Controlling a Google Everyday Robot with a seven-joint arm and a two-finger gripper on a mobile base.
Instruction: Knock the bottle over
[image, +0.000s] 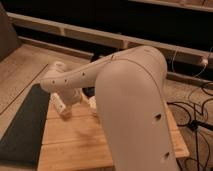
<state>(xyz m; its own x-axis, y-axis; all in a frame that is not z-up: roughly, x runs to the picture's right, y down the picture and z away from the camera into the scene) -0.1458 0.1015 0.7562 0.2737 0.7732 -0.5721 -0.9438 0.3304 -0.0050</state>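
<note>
Gripper (64, 109) is hovering low over wooden table (75, 145); finger state: can't tell. Bottle hidden behind arm, so approach step; next needs sideways sweep.

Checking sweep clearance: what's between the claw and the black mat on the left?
Only a narrow strip of bare wooden tabletop separates the claw from the black mat. The camera view shows nothing lying there.
</note>
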